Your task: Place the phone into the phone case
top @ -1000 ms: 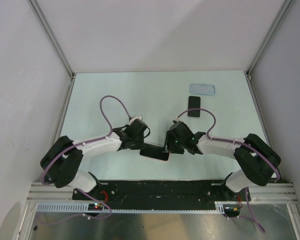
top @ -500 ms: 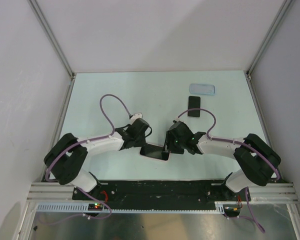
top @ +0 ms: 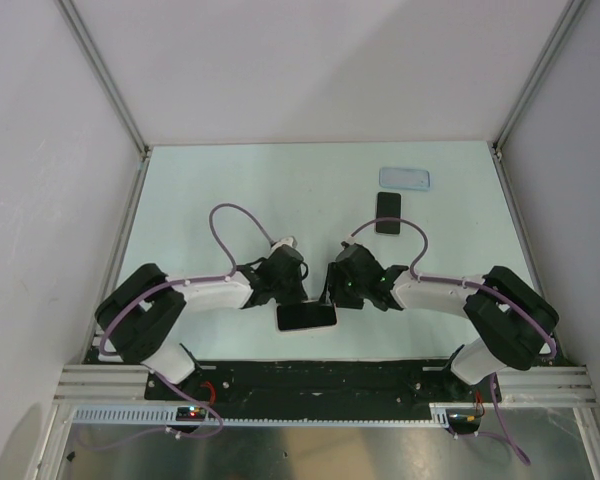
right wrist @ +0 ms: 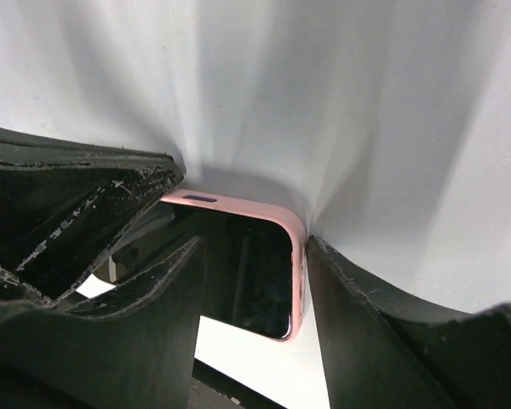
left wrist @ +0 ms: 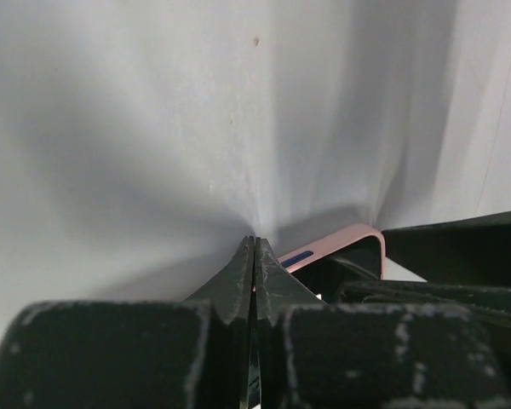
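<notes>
Pinching left claw point(left wrist: 254, 249) shut at edge of pink-cased phone point(top: 306, 316); straddling its corner with right claw point(right wrist: 255, 245), grip impossible to tell; leaving other phone point(top: 387, 212), other phone case point(top: 405, 179) well beyond it.

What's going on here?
Both arms are at a pink-cased phone, close in front. The left gripper looks shut at its edge; the right gripper straddles a corner, jaws apart. Another phone and case lie at the far right, neither gripper near them.

The small black phone point(top: 387, 212) lies flat just beside the light-blue see-through phone case point(top: 404, 179), on its near side.
</notes>
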Action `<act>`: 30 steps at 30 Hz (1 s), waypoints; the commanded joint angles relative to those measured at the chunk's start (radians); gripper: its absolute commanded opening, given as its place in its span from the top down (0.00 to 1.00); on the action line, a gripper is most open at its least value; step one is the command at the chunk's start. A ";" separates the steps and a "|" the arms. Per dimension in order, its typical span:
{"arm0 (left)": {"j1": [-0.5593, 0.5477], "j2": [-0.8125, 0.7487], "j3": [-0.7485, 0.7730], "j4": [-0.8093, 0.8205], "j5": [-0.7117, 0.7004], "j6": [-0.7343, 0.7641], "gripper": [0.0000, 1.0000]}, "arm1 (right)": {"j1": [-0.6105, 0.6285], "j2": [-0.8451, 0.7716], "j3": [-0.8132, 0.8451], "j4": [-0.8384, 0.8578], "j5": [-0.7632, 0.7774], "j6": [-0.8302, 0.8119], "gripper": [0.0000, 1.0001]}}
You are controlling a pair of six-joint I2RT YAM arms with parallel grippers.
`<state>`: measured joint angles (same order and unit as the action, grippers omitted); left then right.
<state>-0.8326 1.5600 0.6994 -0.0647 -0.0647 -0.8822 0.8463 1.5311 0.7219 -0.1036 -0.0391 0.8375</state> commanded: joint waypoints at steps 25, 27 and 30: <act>-0.082 -0.523 -0.202 -0.408 -0.094 -0.212 0.65 | 0.018 0.027 0.025 -0.026 0.024 -0.014 0.42; -0.093 -0.528 -0.206 -0.405 -0.093 -0.217 0.65 | 0.020 0.032 0.025 -0.023 0.023 -0.013 0.42; -0.100 -0.532 -0.210 -0.394 -0.087 -0.220 0.67 | 0.022 0.040 0.025 -0.016 0.021 -0.010 0.42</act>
<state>-0.9180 1.0542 0.4934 -0.4866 -0.1276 -1.0576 0.8566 1.5379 0.7296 -0.0998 -0.0338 0.8345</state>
